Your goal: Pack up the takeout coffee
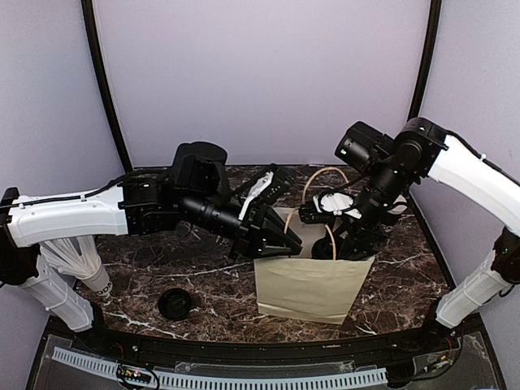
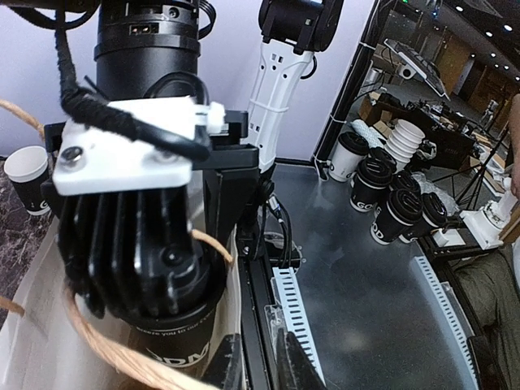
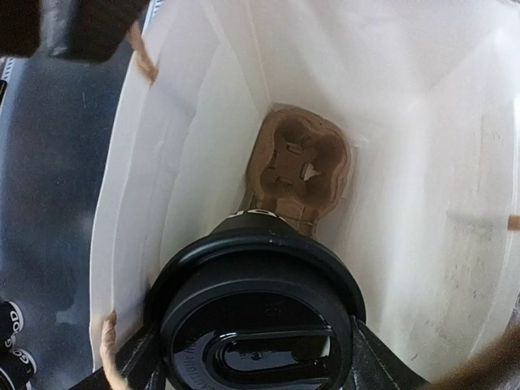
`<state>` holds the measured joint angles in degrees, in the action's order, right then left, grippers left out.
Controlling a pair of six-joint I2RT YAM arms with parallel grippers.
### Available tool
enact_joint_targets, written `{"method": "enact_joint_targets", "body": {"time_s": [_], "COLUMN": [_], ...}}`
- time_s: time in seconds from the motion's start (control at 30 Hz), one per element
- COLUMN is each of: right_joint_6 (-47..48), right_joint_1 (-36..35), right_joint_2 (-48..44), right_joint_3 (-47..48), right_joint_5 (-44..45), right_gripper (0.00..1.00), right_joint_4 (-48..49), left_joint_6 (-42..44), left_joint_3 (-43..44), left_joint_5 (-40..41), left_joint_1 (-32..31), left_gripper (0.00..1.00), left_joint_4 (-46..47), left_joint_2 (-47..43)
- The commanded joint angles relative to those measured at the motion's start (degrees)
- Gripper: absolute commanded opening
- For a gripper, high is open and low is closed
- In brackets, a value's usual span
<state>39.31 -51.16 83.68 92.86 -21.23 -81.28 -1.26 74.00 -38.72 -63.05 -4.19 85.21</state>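
The takeout coffee (image 3: 260, 321), a black cup with a black lid, hangs inside the mouth of the paper bag (image 1: 313, 284). My right gripper (image 3: 262, 361) is shut on it, one finger at each side under the lid. A brown cardboard cup carrier (image 3: 301, 166) lies on the bag's floor below. In the left wrist view the cup (image 2: 166, 337) shows beside the bag's wall (image 2: 230, 301). My left gripper (image 1: 275, 244) is at the bag's left rim, jaws drawn close with a narrow gap. Whether the paper is pinched there does not show.
A loose flat black lid (image 1: 175, 303) lies on the marble near the front left. A white cup stands by the left arm's base. A white-rimmed cup (image 2: 27, 175) stands behind the bag. The bag's twine handles (image 1: 323, 180) arch above its mouth.
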Motion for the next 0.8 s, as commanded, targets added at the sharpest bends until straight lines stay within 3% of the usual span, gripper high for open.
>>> {"method": "enact_joint_targets", "body": {"time_s": [0.0, 0.3, 0.77], "right_joint_6": [-1.40, -2.91, -3.36], "right_joint_1": [0.31, 0.18, 0.31], "right_joint_2": [-0.86, 0.36, 1.22], "right_joint_3": [-1.06, -2.13, 2.70], "right_joint_5": [-0.10, 5.28, 4.27], "right_gripper": [0.47, 0.46, 0.45], "right_joint_4": [0.06, -0.01, 0.01], "left_joint_6": [-0.67, 2.67, 11.60], "left_joint_3": [-1.66, -2.26, -0.76], "left_joint_5": [2.63, 10.18, 18.12], "left_joint_1": [-2.22, -6.06, -11.09], "left_gripper": [0.18, 0.18, 0.20], "left_joint_4": [3.83, 7.01, 0.31], "left_joint_2": [-2.33, -3.12, -3.03]}}
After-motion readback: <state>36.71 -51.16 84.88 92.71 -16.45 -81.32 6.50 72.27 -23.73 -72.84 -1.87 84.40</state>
